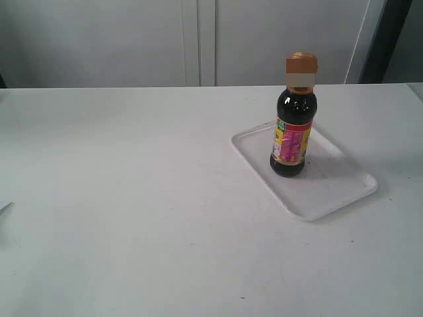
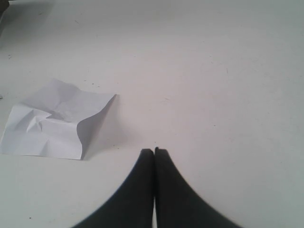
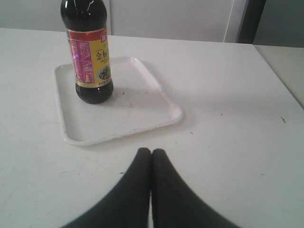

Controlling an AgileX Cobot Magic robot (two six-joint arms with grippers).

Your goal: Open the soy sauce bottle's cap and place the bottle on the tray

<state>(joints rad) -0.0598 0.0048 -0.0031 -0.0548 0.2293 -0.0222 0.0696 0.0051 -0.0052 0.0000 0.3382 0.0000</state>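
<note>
The soy sauce bottle [image 1: 293, 132] stands upright on the white tray [image 1: 344, 188], toward the tray's far left part; its orange-brown cap [image 1: 301, 65] sits on top, and whether it is flipped open I cannot tell. The right wrist view shows the bottle [image 3: 90, 61] on the tray [image 3: 152, 107] with the cap cut off by the frame. My right gripper [image 3: 151, 151] is shut and empty over bare table, short of the tray's rim. My left gripper [image 2: 154, 151] is shut and empty, far from the bottle. Neither gripper appears in the exterior view.
A crumpled white sheet of paper [image 2: 52, 121] lies on the table beside the left gripper; its corner [image 1: 4, 207] shows at the exterior view's left edge. White cabinet doors [image 1: 198, 39] stand behind the table. The table's right edge [image 3: 285, 76] lies beyond the tray.
</note>
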